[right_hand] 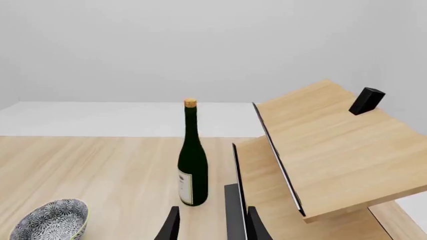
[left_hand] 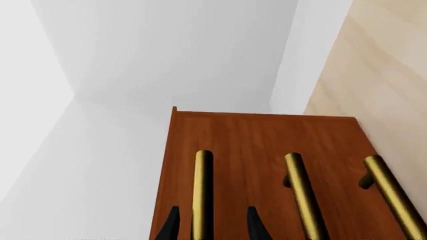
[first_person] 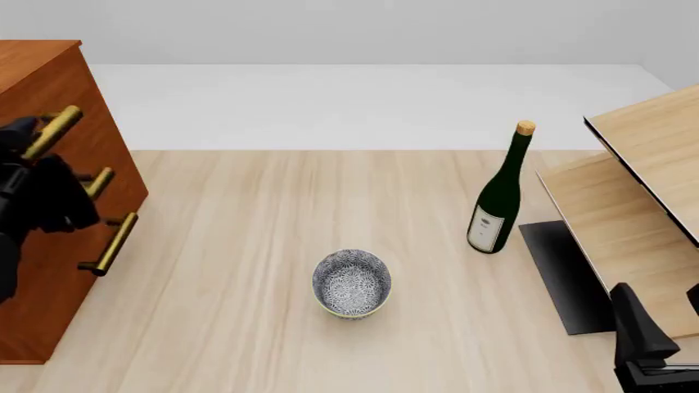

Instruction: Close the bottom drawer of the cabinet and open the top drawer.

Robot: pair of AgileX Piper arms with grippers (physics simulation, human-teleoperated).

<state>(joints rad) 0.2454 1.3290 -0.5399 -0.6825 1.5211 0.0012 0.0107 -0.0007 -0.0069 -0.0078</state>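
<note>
Cabinet (first_person: 49, 246) at nine o'clock on the table (first_person: 241, 246), its three brass-handled fronts lying flush in the left wrist view. Bottom drawer (first_person: 60, 282) thus appears closed; top drawer (first_person: 65, 90) not yet drawn out. Left hand (left_hand: 212, 225), fingers spread, straddles the top drawer's handle (left_hand: 202, 190) without visibly clamping it, so the pull seems the remaining step. Right hand (right_hand: 212, 225), also spread and empty, idles at five o'clock, facing the wine bottle (first_person: 499, 195); bowl (first_person: 352, 283) near centre
</note>
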